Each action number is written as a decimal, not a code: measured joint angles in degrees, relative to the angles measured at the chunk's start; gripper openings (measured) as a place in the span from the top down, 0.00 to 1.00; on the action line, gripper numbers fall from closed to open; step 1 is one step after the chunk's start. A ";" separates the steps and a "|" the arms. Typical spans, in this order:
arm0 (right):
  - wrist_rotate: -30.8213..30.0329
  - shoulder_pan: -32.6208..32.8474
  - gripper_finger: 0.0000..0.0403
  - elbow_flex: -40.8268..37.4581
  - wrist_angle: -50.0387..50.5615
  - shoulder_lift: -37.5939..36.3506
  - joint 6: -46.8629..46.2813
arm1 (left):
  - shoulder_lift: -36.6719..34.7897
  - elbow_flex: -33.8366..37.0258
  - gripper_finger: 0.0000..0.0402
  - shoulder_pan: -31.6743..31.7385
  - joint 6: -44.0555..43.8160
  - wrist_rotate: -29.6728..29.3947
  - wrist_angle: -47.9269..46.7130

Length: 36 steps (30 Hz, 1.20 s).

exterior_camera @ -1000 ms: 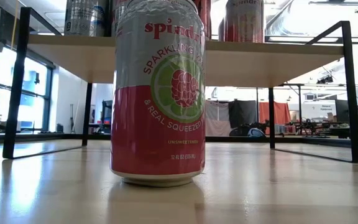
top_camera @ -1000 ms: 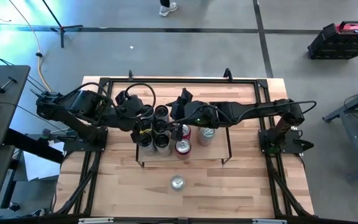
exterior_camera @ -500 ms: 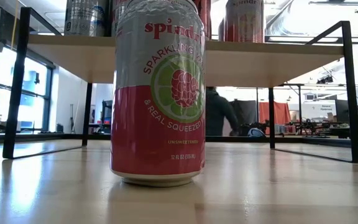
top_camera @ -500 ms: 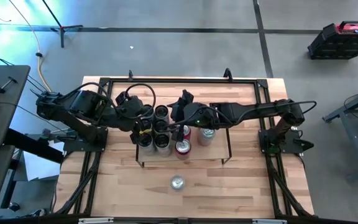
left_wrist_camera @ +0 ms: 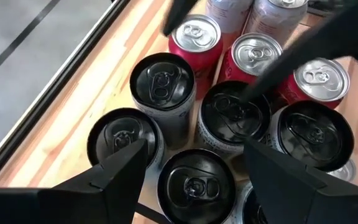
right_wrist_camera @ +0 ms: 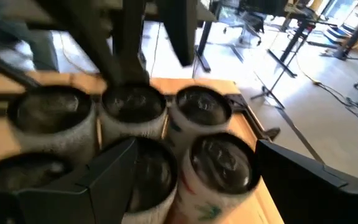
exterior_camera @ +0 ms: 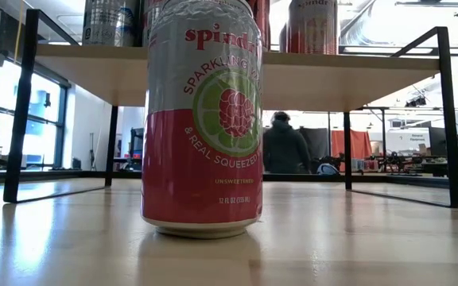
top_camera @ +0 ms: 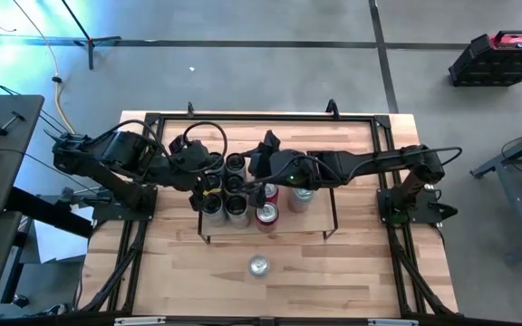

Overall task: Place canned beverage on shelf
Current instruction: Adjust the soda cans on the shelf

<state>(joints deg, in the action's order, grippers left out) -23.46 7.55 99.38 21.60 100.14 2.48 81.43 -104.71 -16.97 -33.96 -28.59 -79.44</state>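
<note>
- Behind the tabletop [exterior_camera: 356,238], in the low view, a person [exterior_camera: 285,148] in a dark top now stands right of the near can, further right than half a second ago; a second ago nobody showed there.
- On the tabletop itself, nothing has shifted: both arms, the shelf [top_camera: 324,214] and every can sit where they were.
- The shelf carries a packed group of cans: black-topped cans [left_wrist_camera: 164,87] on its left part, red cans [left_wrist_camera: 194,36] with silver tops beside them to the right.
- One pink-and-grey raspberry can [exterior_camera: 203,119] stands alone, upright, on the tabletop in front of the shelf, well apart from both arms.
- The left tool [left_wrist_camera: 194,165] hangs over the black-topped cans with its fingers apart, holding nothing.
- The right tool [right_wrist_camera: 194,163] hovers over the shelf's middle cans, fingers apart too, gripping nothing.
</note>
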 joint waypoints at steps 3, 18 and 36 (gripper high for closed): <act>-0.02 -0.58 0.23 0.01 0.40 0.10 -0.09 | 0.00 0.00 0.36 0.02 -0.41 1.50 -0.02; -0.15 -0.74 0.23 0.02 5.33 -0.15 -0.53 | 0.00 0.00 0.36 0.00 -1.42 4.11 -0.04; -0.11 -1.69 0.23 0.03 8.19 -1.10 -0.07 | 0.00 0.00 0.36 -0.35 -1.39 4.08 -0.46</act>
<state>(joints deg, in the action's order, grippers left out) -23.57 5.85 99.42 29.79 99.04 2.42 81.43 -104.71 -17.32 -35.34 -24.51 -79.90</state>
